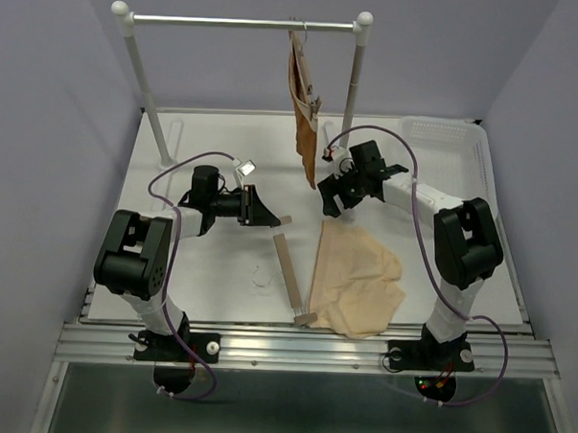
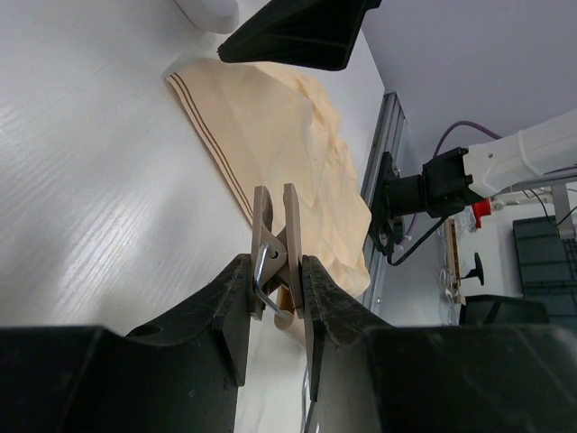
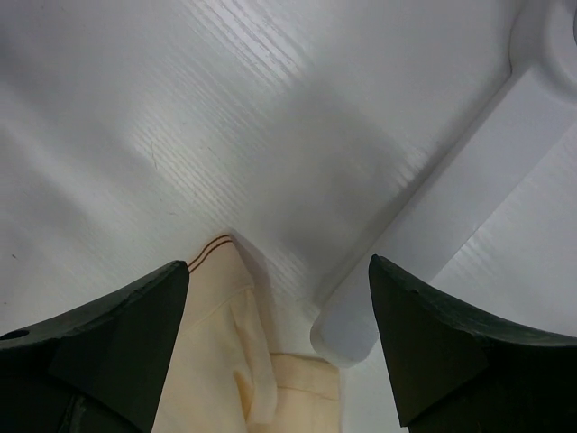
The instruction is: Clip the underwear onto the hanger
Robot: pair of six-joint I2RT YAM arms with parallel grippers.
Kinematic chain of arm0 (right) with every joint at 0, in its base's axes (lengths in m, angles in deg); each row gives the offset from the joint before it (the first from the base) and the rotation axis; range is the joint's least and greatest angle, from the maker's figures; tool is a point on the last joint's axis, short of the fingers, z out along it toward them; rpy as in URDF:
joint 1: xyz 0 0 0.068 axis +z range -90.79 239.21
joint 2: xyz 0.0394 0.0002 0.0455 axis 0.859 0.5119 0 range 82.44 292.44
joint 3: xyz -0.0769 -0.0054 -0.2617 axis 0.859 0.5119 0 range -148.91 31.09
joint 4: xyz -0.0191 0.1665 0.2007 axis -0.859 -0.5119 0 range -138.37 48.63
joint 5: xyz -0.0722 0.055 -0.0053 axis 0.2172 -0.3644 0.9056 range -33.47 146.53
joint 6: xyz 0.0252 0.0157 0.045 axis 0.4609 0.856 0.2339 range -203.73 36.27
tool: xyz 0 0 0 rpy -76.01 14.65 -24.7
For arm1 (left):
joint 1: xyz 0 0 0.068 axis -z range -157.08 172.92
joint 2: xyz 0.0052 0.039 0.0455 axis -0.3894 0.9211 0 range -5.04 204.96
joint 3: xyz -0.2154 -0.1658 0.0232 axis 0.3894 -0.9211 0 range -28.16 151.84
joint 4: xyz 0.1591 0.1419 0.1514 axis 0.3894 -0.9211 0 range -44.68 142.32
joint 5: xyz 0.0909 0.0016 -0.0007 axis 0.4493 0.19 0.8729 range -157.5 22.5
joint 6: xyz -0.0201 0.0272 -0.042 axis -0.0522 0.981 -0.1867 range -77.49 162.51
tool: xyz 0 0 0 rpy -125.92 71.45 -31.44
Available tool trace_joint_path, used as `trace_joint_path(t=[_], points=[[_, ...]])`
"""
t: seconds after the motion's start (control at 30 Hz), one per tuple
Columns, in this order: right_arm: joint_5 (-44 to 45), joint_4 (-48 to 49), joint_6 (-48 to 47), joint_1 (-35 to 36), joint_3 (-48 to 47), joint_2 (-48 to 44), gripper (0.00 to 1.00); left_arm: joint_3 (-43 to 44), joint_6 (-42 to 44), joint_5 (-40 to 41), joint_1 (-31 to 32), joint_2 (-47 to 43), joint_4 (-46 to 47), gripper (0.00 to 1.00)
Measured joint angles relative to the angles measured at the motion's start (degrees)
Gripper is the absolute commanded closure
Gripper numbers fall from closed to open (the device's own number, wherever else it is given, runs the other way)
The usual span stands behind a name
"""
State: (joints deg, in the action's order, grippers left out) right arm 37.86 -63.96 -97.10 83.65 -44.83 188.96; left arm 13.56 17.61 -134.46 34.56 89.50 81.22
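Note:
The pale beige underwear [image 1: 358, 277] lies flat on the white table, front right of centre. The wooden hanger [image 1: 288, 274] lies along its left edge, with its thin wire hook [image 1: 261, 276] to the left. My left gripper [image 1: 274, 219] is shut on the clip [image 1: 285, 219] at the hanger's far end. In the left wrist view the fingers [image 2: 225, 307] pinch the wooden clip [image 2: 278, 239], with the underwear [image 2: 270, 126] beyond it. My right gripper [image 1: 330, 201] is open and empty just above the underwear's far corner [image 3: 216, 316], with the jaws wide apart.
A clothes rack [image 1: 245, 24] stands at the back. A rust-brown garment [image 1: 303, 112] hangs from it on a twin hanger. The rack's white foot [image 3: 433, 225] lies close to my right gripper. A white basket [image 1: 446, 147] stands at the back right.

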Motion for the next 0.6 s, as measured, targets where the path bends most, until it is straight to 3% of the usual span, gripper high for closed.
trace_joint_path(t=[0.27, 0.37, 0.6], points=[[-6.36, -3.02, -2.73, -0.39, -3.06, 4.68, 0.23, 0.33, -0.07, -0.04, 0.0, 0.81, 0.0, 1.0], [-7.04, -3.98, -3.43, -0.37, -4.39, 6.29, 0.31, 0.44, -0.11, -0.04, 0.0, 1.07, 0.0, 1.0], [-6.8, -5.25, -3.78, -0.39, -4.83, 8.57, 0.36, 0.44, -0.17, -0.04, 0.0, 1.07, 0.0, 1.0]])
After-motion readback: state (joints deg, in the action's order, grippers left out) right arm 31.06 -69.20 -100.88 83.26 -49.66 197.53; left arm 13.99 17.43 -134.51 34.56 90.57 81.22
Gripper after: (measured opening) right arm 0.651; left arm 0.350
